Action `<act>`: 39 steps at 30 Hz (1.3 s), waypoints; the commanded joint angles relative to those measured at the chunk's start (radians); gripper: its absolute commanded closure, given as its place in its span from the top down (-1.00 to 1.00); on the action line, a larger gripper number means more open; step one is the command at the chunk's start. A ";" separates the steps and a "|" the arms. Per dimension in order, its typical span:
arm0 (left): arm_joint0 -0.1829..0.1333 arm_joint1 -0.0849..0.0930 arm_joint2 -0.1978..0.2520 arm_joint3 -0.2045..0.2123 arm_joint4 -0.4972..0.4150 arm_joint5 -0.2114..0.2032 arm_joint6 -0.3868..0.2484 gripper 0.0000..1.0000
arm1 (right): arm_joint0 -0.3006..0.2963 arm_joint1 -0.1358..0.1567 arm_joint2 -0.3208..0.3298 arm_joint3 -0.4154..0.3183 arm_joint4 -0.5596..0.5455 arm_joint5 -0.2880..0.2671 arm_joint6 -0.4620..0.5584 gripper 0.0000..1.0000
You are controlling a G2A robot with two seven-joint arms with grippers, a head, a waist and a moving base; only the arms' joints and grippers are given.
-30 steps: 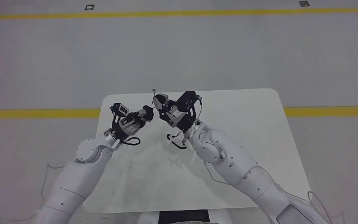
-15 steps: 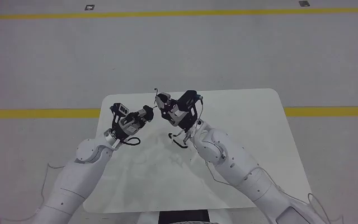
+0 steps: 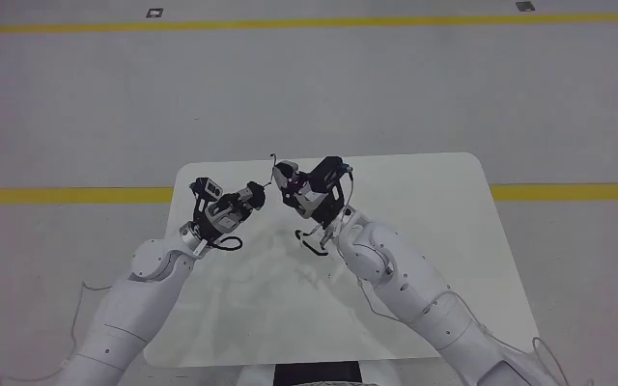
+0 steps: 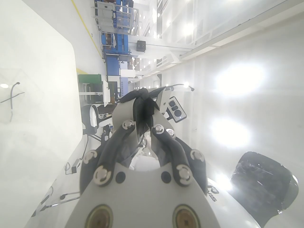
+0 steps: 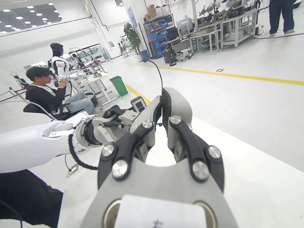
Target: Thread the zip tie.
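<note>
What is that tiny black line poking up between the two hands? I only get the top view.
Observer: That's the zip tie. In the right wrist view the right hand is shut on it, and it curves up into the air with a small head at its end.
Operator: Is the other hand open, ready to catch it?
Observer: No. The left wrist view shows the left hand squeezed shut. I cannot tell what it is pinching.
</note>
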 commanded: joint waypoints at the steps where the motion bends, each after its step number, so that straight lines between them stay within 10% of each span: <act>1: 0.000 0.000 0.000 0.000 0.000 0.000 0.000 -1.00 | -0.002 -0.001 0.001 0.001 0.000 -0.002 0.003 -1.00; 39: 0.000 0.000 0.000 0.000 0.000 0.000 0.000 -1.00 | -0.039 -0.027 0.026 -0.012 -0.049 0.007 0.044 -1.00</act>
